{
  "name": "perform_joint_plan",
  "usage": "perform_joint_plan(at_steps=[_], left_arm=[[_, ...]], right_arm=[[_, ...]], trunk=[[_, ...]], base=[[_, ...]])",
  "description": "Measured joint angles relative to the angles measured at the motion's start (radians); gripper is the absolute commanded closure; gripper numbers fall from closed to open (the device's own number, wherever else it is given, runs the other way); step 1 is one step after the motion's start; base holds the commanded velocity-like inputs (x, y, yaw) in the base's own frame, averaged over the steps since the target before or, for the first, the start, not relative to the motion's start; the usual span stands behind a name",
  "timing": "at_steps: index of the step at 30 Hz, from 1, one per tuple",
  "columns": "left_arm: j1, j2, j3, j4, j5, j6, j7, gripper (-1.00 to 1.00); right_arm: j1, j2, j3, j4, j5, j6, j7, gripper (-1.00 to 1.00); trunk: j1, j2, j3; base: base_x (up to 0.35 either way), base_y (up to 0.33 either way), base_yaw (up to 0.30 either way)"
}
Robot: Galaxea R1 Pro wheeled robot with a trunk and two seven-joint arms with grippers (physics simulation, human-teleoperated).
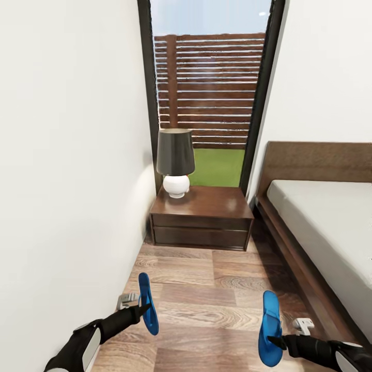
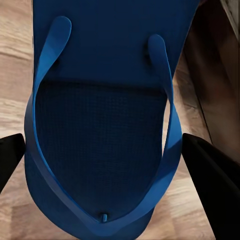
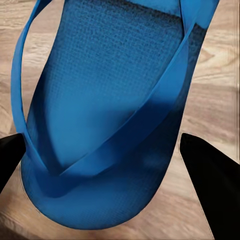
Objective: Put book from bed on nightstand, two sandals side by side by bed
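Head view: a dark-brown nightstand (image 1: 200,217) stands against the black-framed window (image 1: 209,93), carrying a lamp (image 1: 175,161) with a dark shade and white round base. The bed (image 1: 323,232) lies to the right of the nightstand, its grey mattress bare where visible. Above the wood-plank floor (image 1: 206,294) in front of the nightstand, the left gripper (image 1: 142,309) holds the left sandal (image 1: 148,304), turned on its edge. The right gripper (image 1: 276,341) holds the right sandal (image 1: 270,328) off the floor, nearer the bed. The two sandals are well apart.

Left wrist view: the left sandal (image 2: 107,125) shows its straps and textured sole, with a black finger (image 2: 210,180) on each side. The fingers grip it.

Right wrist view: the right sandal (image 3: 110,115) sits between spread black fingers (image 3: 210,175), over planks.
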Motion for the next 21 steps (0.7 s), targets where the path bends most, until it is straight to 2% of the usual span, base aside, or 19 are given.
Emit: perform_joint_plan(at_steps=[7, 13, 21], left_arm=[[0.0, 0.0, 0.0, 0.013, 0.001, 0.0, 0.0, 1.0], [0.0, 0.0, -0.001, 0.037, 0.0, -0.005, 0.0, 1.0], [0.0, 0.003, -0.001, 0.081, -0.001, -0.01, 0.001, 1.0]], right_arm=[[0.0, 0.006, 0.001, 0.032, -0.001, -0.008, 0.002, 1.0], [0.0, 0.007, 0.003, 0.038, -0.001, -0.102, 0.003, 1.0], [0.0, 0.008, 0.003, 0.064, 0.0, -0.116, 0.003, 1.0]], trunk=[[-0.003, 0.002, 0.027], [-0.006, 0.003, 0.05], [-0.009, 0.005, 0.081]], base=[[0.0, 0.0, 0.0], [0.0, 0.0, 0.0], [0.0, 0.0, 0.0]])
